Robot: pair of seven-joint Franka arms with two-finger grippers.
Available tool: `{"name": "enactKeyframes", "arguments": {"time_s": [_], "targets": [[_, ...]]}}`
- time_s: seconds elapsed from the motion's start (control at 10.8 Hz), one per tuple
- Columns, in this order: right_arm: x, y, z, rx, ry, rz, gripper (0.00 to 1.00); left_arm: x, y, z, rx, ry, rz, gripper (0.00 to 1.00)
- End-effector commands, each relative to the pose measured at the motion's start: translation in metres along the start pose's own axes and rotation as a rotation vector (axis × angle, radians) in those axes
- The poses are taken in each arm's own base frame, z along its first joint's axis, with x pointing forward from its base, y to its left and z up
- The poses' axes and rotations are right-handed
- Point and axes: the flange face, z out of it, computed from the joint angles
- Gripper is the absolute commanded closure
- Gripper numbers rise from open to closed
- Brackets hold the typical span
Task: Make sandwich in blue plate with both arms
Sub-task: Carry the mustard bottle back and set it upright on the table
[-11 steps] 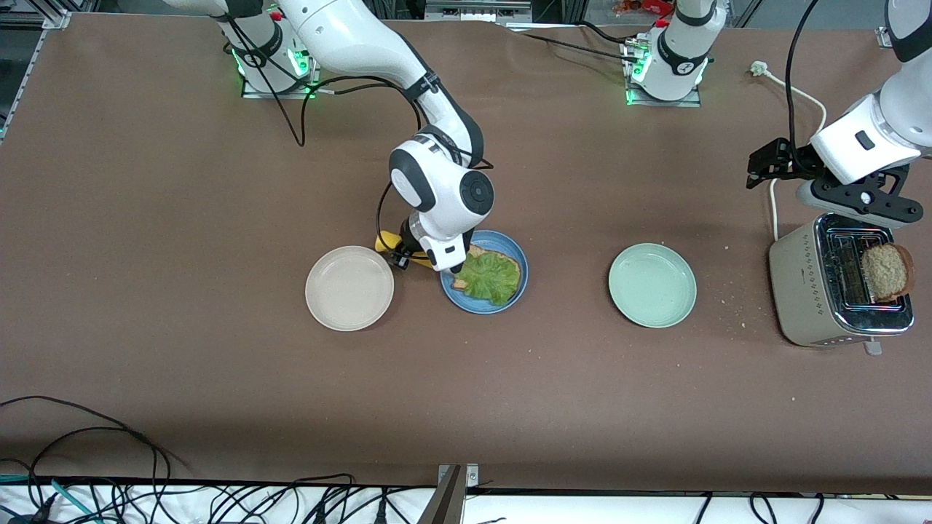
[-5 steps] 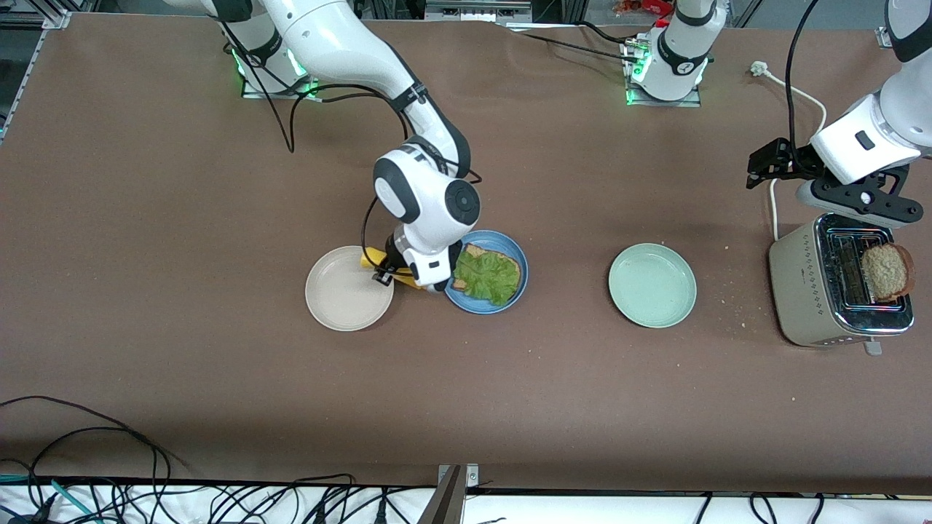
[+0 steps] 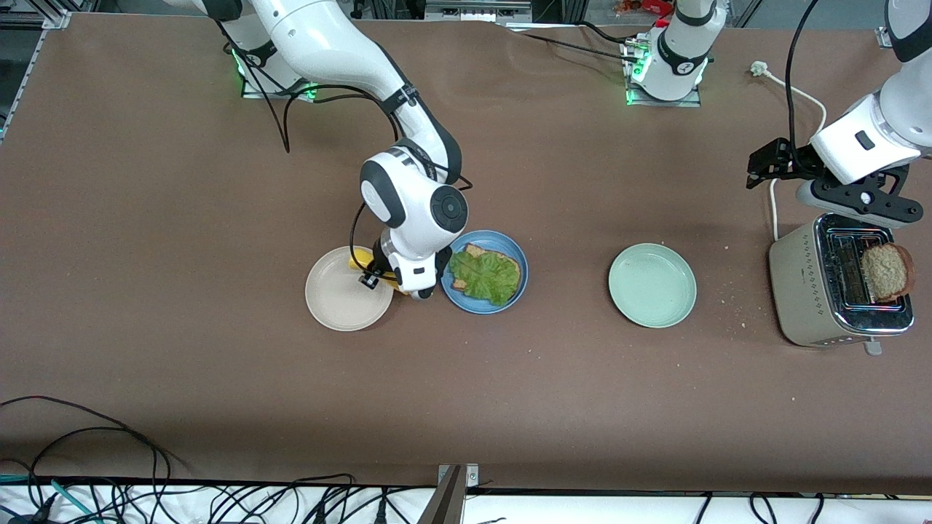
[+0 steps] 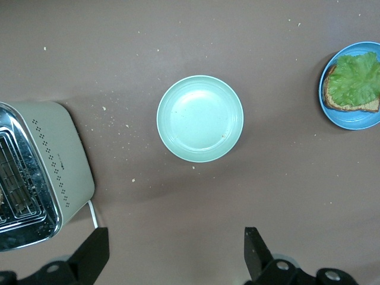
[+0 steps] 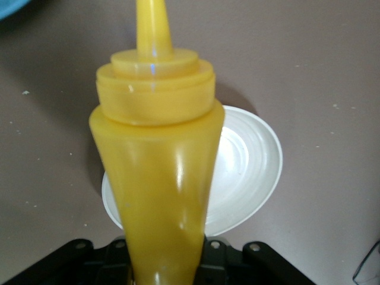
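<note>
The blue plate holds one bread slice with a green lettuce leaf on top. They also show in the left wrist view, the plate and the lettuce. A second bread slice stands in the toaster. My right gripper is shut on a yellow squeeze bottle, over the right part of the beige plate; the bottle fills the right wrist view. My left gripper is open and empty above the toaster.
A pale green plate lies between the blue plate and the toaster, also in the left wrist view. The toaster's white cord runs toward the robots' bases. Crumbs dot the table near the toaster. Cables lie along the edge nearest the front camera.
My right arm has moved the yellow bottle toward the beige plate. The left arm has not moved.
</note>
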Motion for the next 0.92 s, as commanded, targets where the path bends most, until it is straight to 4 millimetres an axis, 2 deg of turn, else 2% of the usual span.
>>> {"name": "enactKeyframes", "arguments": {"time_s": [0.0,0.37,0.55,0.65,0.83], "targets": [[-0.018,0.013,-0.031,0.038,0.056,0.004,1.00,0.001,0.001,-0.006,-0.019,0.013,0.013,0.00],[-0.024,0.042,-0.041,0.250,0.308,-0.088,1.00,0.001,0.001,-0.006,-0.019,0.013,0.013,0.00],[-0.037,0.073,-0.038,0.364,0.470,-0.145,1.00,0.001,0.001,-0.006,-0.019,0.013,0.013,0.00],[-0.056,0.098,-0.040,0.432,0.569,-0.189,1.00,0.001,0.001,-0.006,-0.019,0.013,0.013,0.00],[-0.100,0.145,-0.030,0.489,0.723,-0.282,1.00,0.001,0.001,-0.006,-0.019,0.013,0.013,0.00]]}}
